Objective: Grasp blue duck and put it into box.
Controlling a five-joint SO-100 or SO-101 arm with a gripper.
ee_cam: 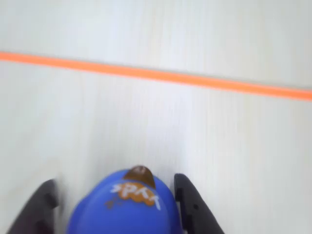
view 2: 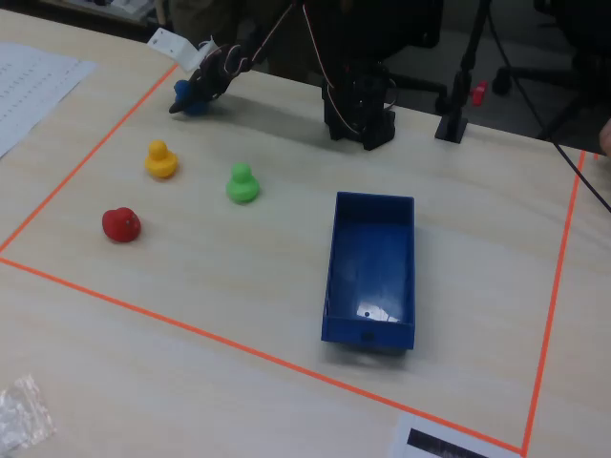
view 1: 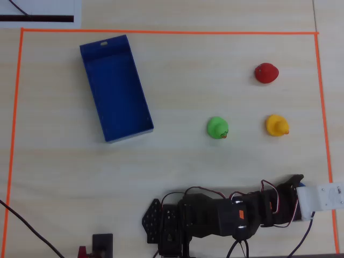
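The blue duck (ee_cam: pixel 124 207), with an orange beak and white lettering, sits on the table between my gripper's (ee_cam: pixel 114 184) two black fingers in the wrist view. The right finger (ee_cam: pixel 187 202) is close beside it. The left finger (ee_cam: pixel 41 204) is blurred and stands a small gap away, so the jaws are open around the duck. In the fixed view the duck (view 2: pixel 188 95) shows at the gripper (view 2: pixel 183 103) near the far left tape line. In the overhead view the arm hides the duck. The blue box (view 1: pixel 115 86) is empty and far off; it also shows in the fixed view (view 2: pixel 372 258).
A red fruit-like object, a yellow duck (view 1: pixel 277 124) and a green duck (view 1: pixel 217 128) stand between the gripper and the box. Orange tape (ee_cam: pixel 156 74) marks the work area just beyond the gripper. The arm's base (view 1: pixel 177 220) is at the near edge.
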